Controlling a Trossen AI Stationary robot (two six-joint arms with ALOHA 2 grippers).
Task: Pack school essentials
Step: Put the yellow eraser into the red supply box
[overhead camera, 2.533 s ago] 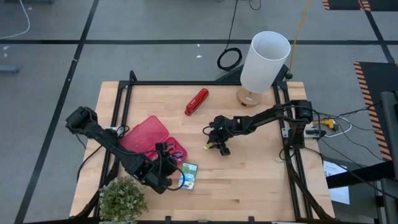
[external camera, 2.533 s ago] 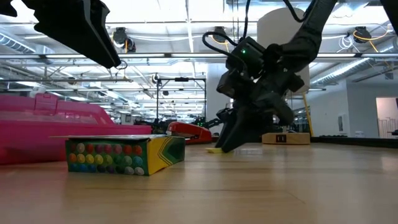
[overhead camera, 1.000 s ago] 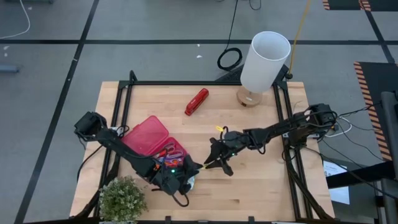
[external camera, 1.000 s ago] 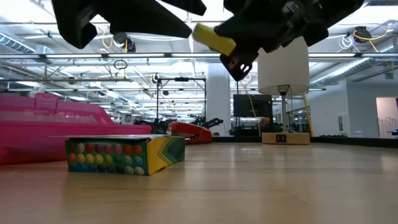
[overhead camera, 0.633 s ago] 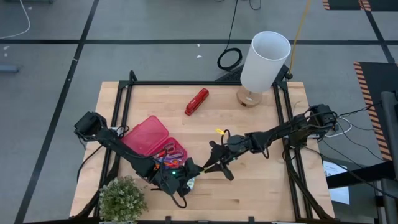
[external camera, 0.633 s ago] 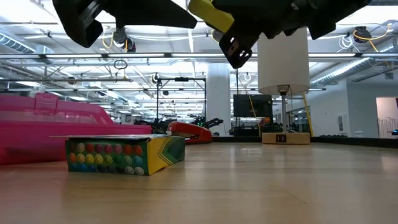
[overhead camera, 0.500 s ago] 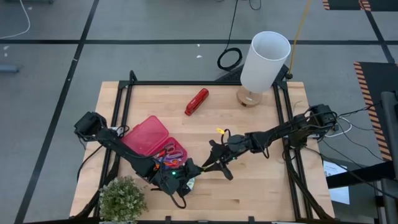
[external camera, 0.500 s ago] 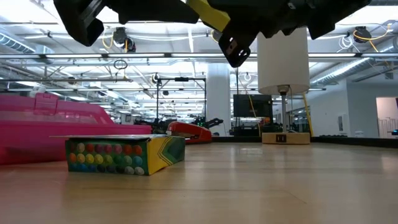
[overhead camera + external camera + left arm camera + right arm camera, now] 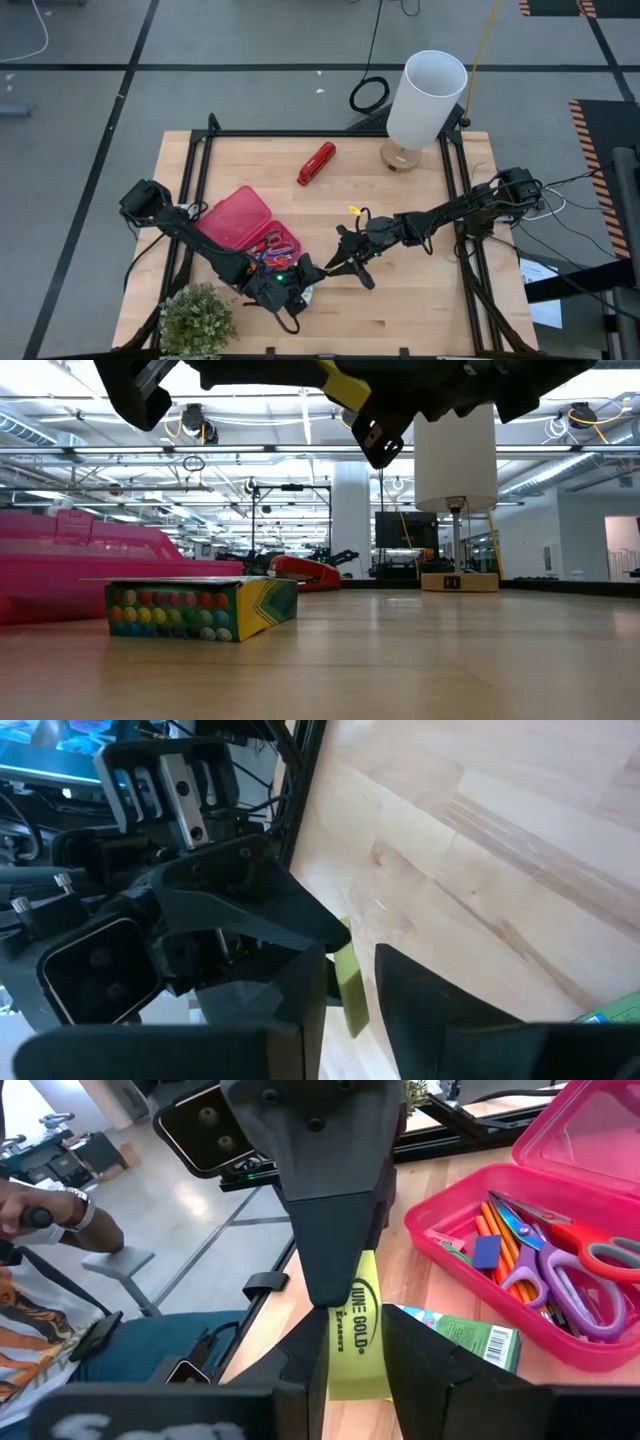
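**Right wrist view: yellow eraser pack held by the right gripper's jaws above the worktop**

Right wrist view shows the yellow eraser pack (image 9: 354, 1330) squeezed between the right gripper (image 9: 354, 1348) fingers, while the left gripper (image 9: 335, 1270) reaches in from the far side with its jaws part open around the pack's other end (its label reads "Erasers"). From the left wrist, the same pack (image 9: 348, 982) appears as a thin yellow strip between that arm's own fingers (image 9: 300, 990).

Seen from above, the two grippers meet nose to nose over the worktop (image 9: 420, 290), the left (image 9: 305, 270) coming from the near-left corner and the right (image 9: 345, 262) stretching in from the right edge. Just beside them lies the open pink case (image 9: 600, 1200), holding red-handled scissors (image 9: 590, 1250), purple scissors (image 9: 550, 1300), orange pens (image 9: 505, 1245) and a small blue eraser (image 9: 487, 1252). The crayon box (image 9: 200, 608) lies flat on the wood close to the case.

Farther back sit a red stapler (image 9: 316, 163) and a white lamp (image 9: 425, 100); a small plant (image 9: 195, 320) stands at the near-left corner. A person's hand (image 9: 45, 1215) shows beyond the frame.
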